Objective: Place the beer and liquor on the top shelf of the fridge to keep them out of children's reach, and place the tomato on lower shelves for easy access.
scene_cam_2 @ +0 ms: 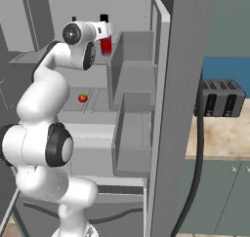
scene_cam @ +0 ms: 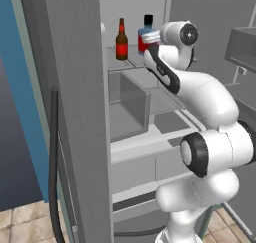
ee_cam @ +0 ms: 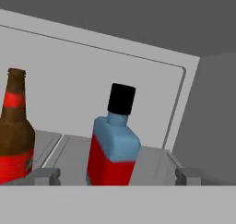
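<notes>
The fridge (scene_cam: 70, 87) stands open in front of me, its grey door edge and long dark handle (scene_cam: 53, 162) close on the left of the left base view. Up on the top shelf (scene_cam: 131, 63) the beer (scene_cam: 121, 41) and the liquor (scene_cam: 146, 33) both stand upright, near each other but apart, the slim brown bottle at about nine o'clock from the squat blue-and-red one. The white arm (scene_cam: 205, 137) reaches up to that shelf, and its wrist and hand cover the middle part of the liquor in both base views.

From the hand view, the gripper (ee_cam: 119, 177) faces the liquor (ee_cam: 113, 144) head on. Its two fingertips (ee_cam: 46, 176) sit spread wide at the bottom, one at roughly eight o'clock from the bottle and the other at four o'clock, each with a clear gap to the glass. Nothing is held between them. The beer (ee_cam: 14, 135) shows at the far left edge there, partly cut off, beyond the left fingertip.

In the right base view the tomato (scene_cam_2: 83, 98) lies on one of the lower shelves (scene_cam_2: 93, 104), well below the bottles, at about six o'clock from the arm's wrist. The liquor's red base and black cap (scene_cam_2: 104, 18) peek out beside the wrist. Past the door at three o'clock, a dark toaster (scene_cam_2: 219, 98) sits on a pale counter (scene_cam_2: 224, 133).
</notes>
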Robot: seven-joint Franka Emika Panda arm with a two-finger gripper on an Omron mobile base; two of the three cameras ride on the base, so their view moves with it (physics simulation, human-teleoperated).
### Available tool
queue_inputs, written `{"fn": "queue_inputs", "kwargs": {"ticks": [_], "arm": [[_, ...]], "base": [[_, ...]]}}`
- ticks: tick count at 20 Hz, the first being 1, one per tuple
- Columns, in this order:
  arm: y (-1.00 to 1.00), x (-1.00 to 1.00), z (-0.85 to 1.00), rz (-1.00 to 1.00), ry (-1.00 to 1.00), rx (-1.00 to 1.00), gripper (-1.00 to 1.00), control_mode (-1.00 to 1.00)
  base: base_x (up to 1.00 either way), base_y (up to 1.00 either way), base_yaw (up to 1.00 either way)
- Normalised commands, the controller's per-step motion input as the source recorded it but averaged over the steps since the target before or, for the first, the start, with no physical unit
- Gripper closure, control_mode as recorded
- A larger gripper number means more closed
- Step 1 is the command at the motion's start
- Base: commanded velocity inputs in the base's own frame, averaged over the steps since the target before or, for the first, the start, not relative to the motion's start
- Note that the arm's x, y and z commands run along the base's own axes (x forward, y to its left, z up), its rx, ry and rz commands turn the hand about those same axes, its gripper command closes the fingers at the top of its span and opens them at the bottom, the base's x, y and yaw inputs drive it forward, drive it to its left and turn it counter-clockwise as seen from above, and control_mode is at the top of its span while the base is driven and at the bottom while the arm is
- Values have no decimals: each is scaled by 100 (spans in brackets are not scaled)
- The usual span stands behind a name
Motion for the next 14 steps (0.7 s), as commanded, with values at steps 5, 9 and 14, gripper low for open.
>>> {"fn": "queue_inputs", "kwargs": {"ticks": [5, 9, 14], "arm": [[0, -100, 0, -3, 7, -5, -100, -100], [5, -100, 0, 0, 11, -6, -100, -100], [13, -100, 0, 0, 10, -3, -100, -100]], "base": [[0, 0, 0], [0, 0, 0], [0, 0, 0]]}}
